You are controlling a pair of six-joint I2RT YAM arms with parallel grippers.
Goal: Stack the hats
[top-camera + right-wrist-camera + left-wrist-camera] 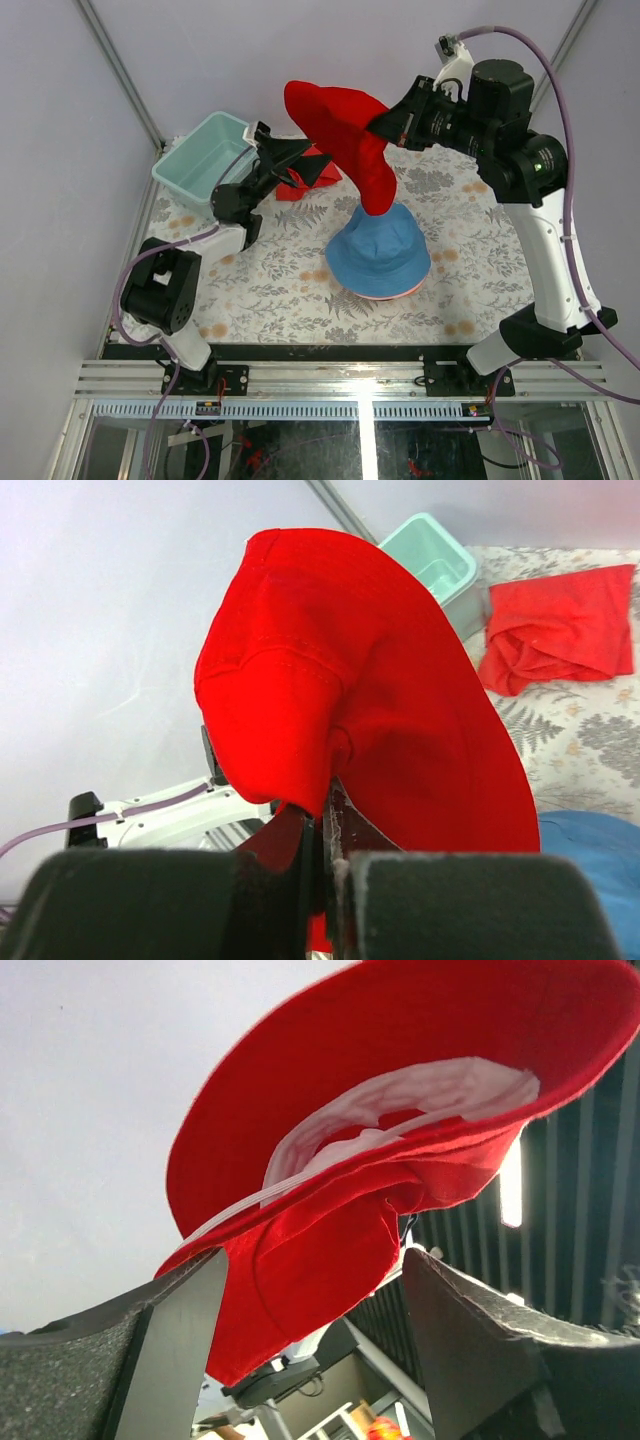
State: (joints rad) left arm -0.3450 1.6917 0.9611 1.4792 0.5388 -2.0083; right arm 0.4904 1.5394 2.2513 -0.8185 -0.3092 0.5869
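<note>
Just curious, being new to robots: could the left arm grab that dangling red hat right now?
Probably yes: the left gripper stands open right next to the red hat, with nothing visible between them.

Bright, even light falls from overhead; a ceiling lamp (511, 1180) glares at the right of the left wrist view. Shadows are faint; wrist-view foregrounds blur.

Wht links (548, 250), blk joints (160, 290), lilac cables (567, 190); blk foam pads on jaws.
</note>
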